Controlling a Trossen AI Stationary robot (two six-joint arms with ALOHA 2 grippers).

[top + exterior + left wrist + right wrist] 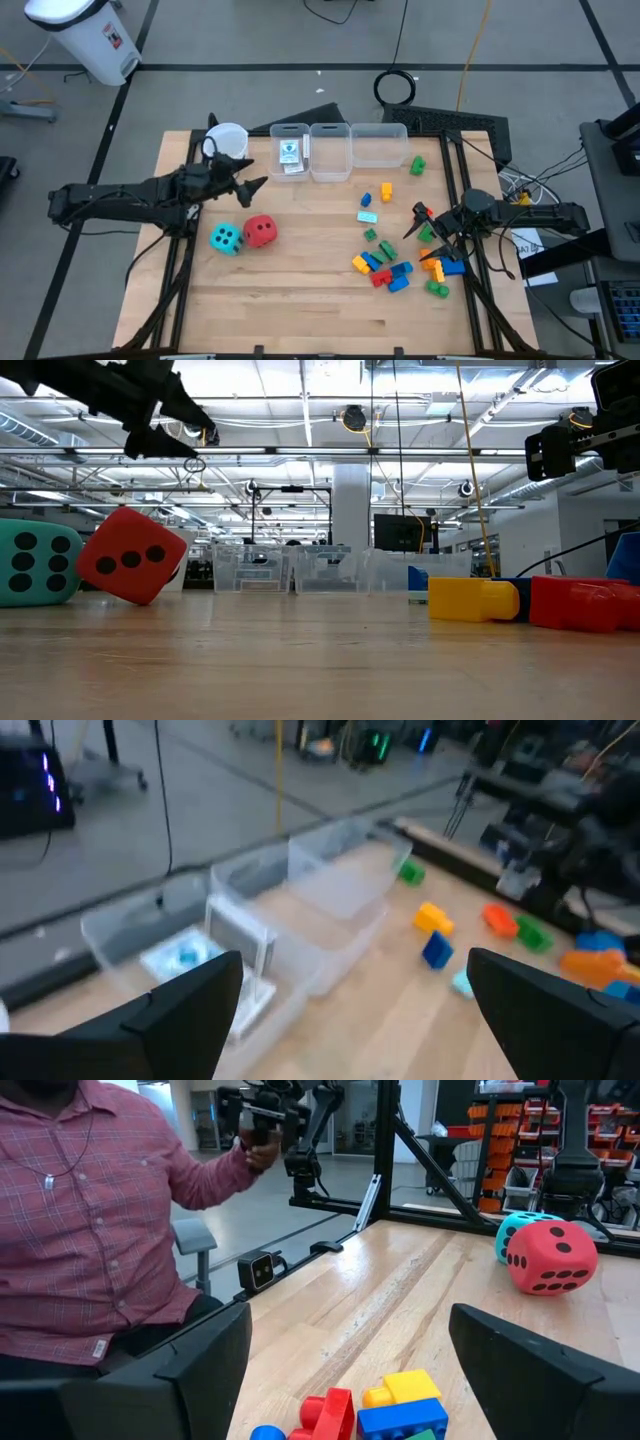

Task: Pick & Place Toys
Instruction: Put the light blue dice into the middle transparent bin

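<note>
We see the left arm reaching in from the left edge, stretched level across the tabletop's left side, its left gripper (252,172) raised off the surface, jaws spread wide, nothing between them; fingers (175,1015) frame the left wrist view on both sides. The right arm comes in from the right edge, elbow bent; the right gripper (422,222) is held well above the table on the right side, jaws also wide apart and empty, fingers (190,1370) dark in its own view.

Left gripper (355,1010) fingers spread, 3 clear bins (300,910), card pack (182,956) inside 1, scattered bricks (434,918) beyond
</note>
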